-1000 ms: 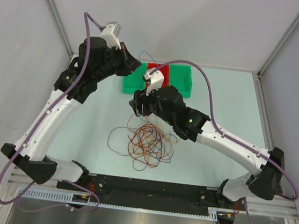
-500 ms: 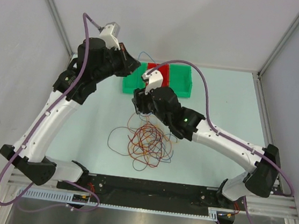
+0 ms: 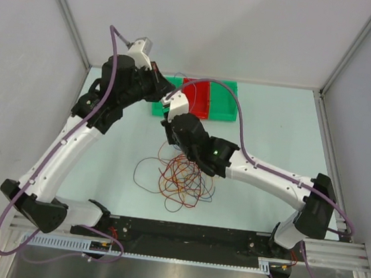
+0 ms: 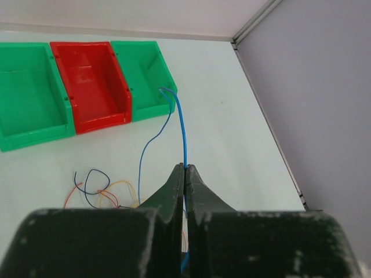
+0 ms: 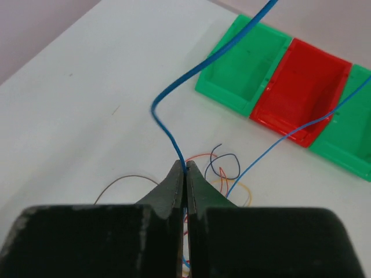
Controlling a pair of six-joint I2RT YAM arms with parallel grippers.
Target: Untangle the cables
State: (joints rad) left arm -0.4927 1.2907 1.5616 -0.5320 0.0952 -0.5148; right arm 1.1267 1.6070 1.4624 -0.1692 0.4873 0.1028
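Observation:
The cables (image 3: 179, 178) lie in a loose tangle of red, orange, yellow, brown and blue loops on the pale table. One blue cable (image 4: 184, 130) rises out of it, and both grippers hold this strand. My left gripper (image 4: 185, 167) is shut on it, high above the table near the bins. My right gripper (image 5: 185, 168) is shut on the same blue cable (image 5: 167, 123), lower down and just above the far edge of the tangle (image 5: 229, 168). In the top view the left gripper (image 3: 164, 91) sits beside the right wrist, and the right gripper (image 3: 167, 134) is partly hidden under its arm.
A red bin (image 3: 197, 104) stands between two green bins (image 3: 224, 103) at the table's far side, the left one mostly hidden by my arms. The same bins show in the left wrist view (image 4: 93, 113). Grey walls close in the table on three sides.
My right gripper has shut on the blue cable after standing open. The right arm has turned a little, its gripper staying almost in place. The left arm has come down slightly.

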